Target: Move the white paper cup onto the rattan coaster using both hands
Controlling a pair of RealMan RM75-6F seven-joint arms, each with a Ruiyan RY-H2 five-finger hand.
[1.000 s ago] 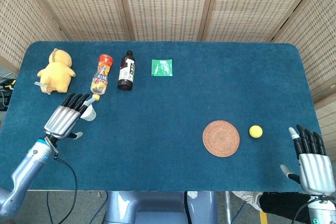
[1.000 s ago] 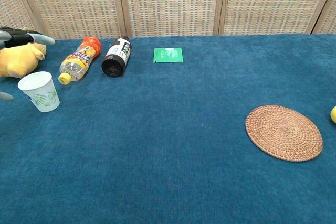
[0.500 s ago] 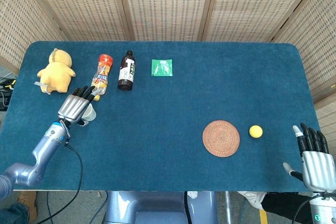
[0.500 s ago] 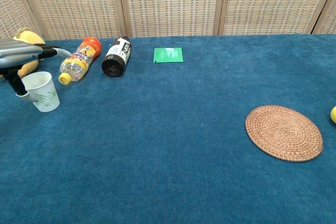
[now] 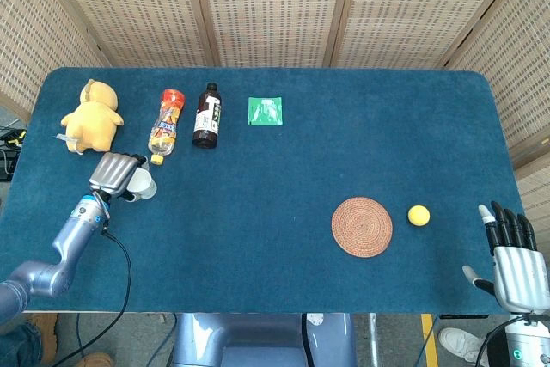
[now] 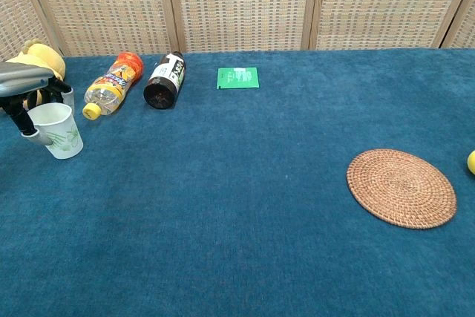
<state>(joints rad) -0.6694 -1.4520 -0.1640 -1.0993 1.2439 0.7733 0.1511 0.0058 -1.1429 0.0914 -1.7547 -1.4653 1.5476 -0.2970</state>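
The white paper cup stands upright at the table's left side, printed with a green leaf pattern. My left hand is wrapped round it from the left, with fingers curled behind its rim and the thumb in front. Far to the right, the round rattan coaster lies flat with nothing on it. My right hand hangs past the table's front right corner, fingers straight and apart, holding nothing. The chest view does not show it.
A yellow plush toy, a yellow-capped bottle and a dark bottle lie just behind the cup. A green packet lies further back. A small yellow ball sits right of the coaster.
My left hand moved in over the cup and its spread fingers curled round it. The cup has stayed in place. My right hand shifted slightly to the right.
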